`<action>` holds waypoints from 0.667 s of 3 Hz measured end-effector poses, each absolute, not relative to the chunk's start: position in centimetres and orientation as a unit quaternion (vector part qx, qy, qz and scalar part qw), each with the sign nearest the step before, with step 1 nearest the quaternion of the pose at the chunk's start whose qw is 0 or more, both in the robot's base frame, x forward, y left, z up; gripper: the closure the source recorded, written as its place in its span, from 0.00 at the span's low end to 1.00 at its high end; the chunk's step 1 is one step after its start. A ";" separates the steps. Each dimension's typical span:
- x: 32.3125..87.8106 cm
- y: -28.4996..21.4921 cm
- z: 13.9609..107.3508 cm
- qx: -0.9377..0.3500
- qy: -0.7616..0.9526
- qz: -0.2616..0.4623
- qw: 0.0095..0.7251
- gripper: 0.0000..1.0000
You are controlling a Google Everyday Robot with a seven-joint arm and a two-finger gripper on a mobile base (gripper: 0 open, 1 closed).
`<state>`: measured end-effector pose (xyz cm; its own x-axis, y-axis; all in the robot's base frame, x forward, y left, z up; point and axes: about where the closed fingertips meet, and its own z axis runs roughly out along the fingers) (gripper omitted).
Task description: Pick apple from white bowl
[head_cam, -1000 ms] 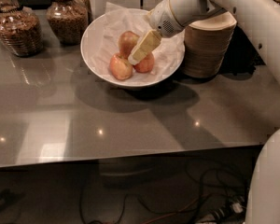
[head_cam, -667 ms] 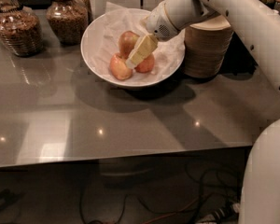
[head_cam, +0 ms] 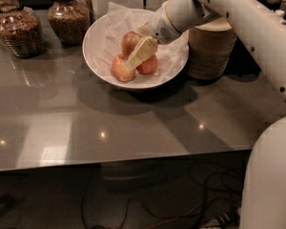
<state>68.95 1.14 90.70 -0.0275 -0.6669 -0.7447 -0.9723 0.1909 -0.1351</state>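
The white bowl (head_cam: 97, 56) is wide, shallow and lined with crumpled white paper, and stands at the back middle of the grey table. Three apples lie in it. The largest apple (head_cam: 129, 41), dull red with a yellow-green blush, lies at the back. Two smaller pinkish apples lie in front of it, one to the left (head_cam: 120, 69) and one to the right (head_cam: 149, 66). My gripper (head_cam: 141, 53) reaches down from the upper right into the bowl. Its cream tip sits among the three apples, against the right side of the largest one and partly covering it.
A stack of cream-tan paper bowls (head_cam: 210, 51) stands just right of the white bowl, under my arm. Glass jars with brown contents (head_cam: 18, 30) (head_cam: 68, 15) stand at the back left. The table's front edge (head_cam: 119, 162) runs across, with cables on the floor below.
My gripper has moved a little left and lower into the bowl, closer in among the apples. The apples and bowl have not moved.
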 end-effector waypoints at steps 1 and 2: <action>69.0 1.2 90.7 -0.599 0.684 0.214 0.357 0.43; 69.0 1.2 90.6 -0.599 0.684 0.214 0.357 0.66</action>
